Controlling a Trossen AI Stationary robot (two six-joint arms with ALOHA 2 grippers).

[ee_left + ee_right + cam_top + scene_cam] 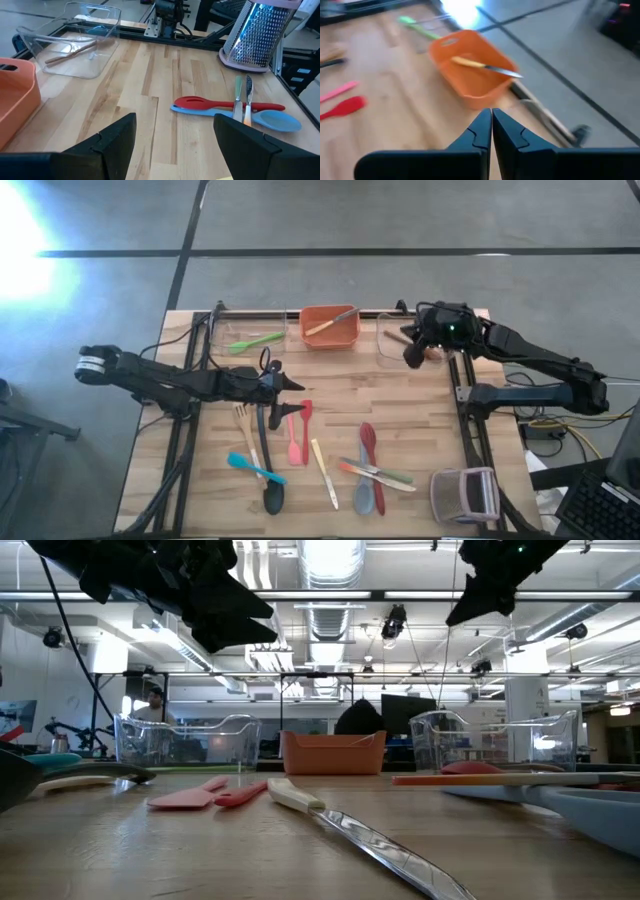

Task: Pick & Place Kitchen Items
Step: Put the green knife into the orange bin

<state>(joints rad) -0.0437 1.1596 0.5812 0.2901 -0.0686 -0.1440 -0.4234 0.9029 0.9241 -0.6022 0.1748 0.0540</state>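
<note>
High view: the left gripper (296,384) hangs over the middle of the pale wooden table (420,430), its two dark fingers spread wide and holding nothing. Just below it on the tabletop lie a red spatula (305,420) and a pink spatula (293,442), side by side, with a pale wooden fork (243,425) and a long black spoon (270,480) near them. A teal spoon (255,469) crosses the black spoon's handle. A cream-handled knife (323,473) lies between these and a second cluster, where a red spoon (372,465) and a blue-grey spoon (364,485) lie together with an orange-tipped utensil (375,475) across them.

At the far edge stands an orange rectangular bin (330,327) with a wooden-handled knife (330,322) resting inside. A clear plastic bin (245,332) beside it holds a green utensil (255,340). The right gripper (412,357) hovers above another clear bin (392,340) on the bin row's other end; the right wrist view shows its fingers (480,131) pressed together with nothing between them. A metal box grater with a pink rim (464,496) stands upright at the near right corner.
</note>
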